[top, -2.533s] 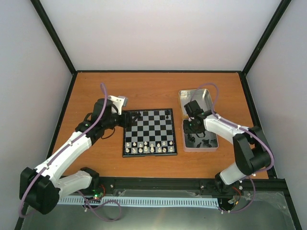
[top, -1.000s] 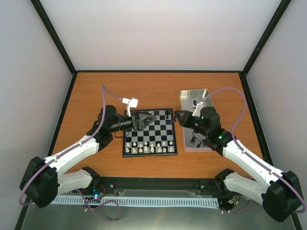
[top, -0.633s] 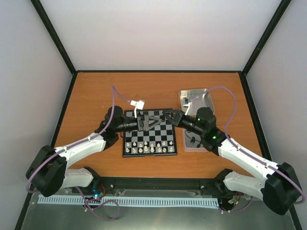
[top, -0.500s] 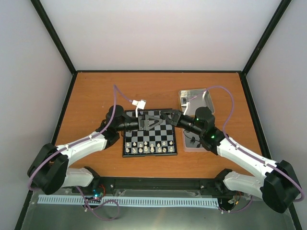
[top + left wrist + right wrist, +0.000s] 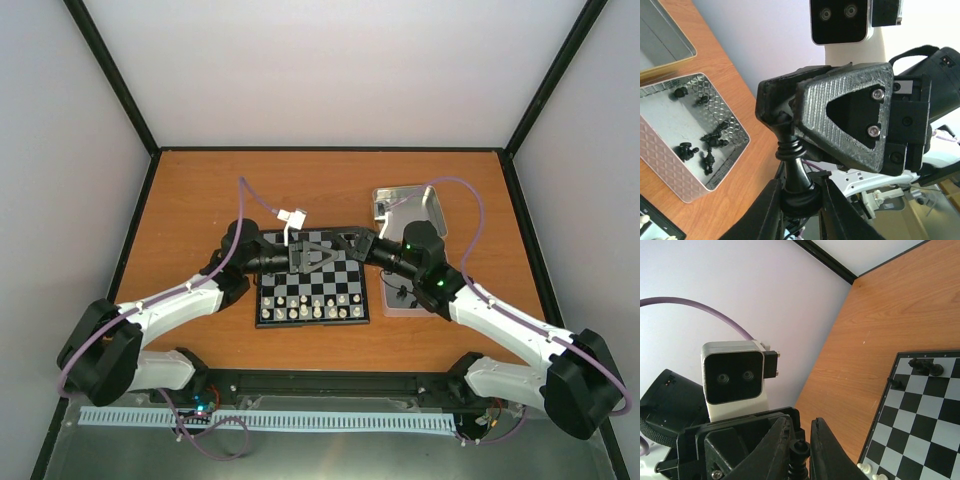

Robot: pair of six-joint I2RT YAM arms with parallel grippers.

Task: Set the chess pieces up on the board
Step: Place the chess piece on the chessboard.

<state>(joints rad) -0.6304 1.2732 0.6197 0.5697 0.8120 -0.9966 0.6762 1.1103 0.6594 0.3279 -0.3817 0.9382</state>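
Observation:
A black chess piece [image 5: 795,170] hangs in the air over the far edge of the board [image 5: 313,322], held from both ends. My left gripper [image 5: 799,192] is shut on its round base. My right gripper [image 5: 801,440] is shut on its head [image 5: 800,449]. From above, the left gripper [image 5: 330,247] and right gripper [image 5: 348,243] meet tip to tip, and the piece between them is hidden. Two black pieces [image 5: 925,366] lie on the board's far row, with another [image 5: 896,384] at its edge.
White pieces [image 5: 310,305] fill the board's two near rows. A silver tin [image 5: 670,165] right of the board holds several loose black pieces [image 5: 710,140]; a second tin [image 5: 660,50] lies beyond it. Black frame posts and white walls ring the wooden table [image 5: 200,200].
Both grippers came together over the board's far edge. The left jaws, wide a second ago, have closed on the piece's base while the right stayed shut on its head.

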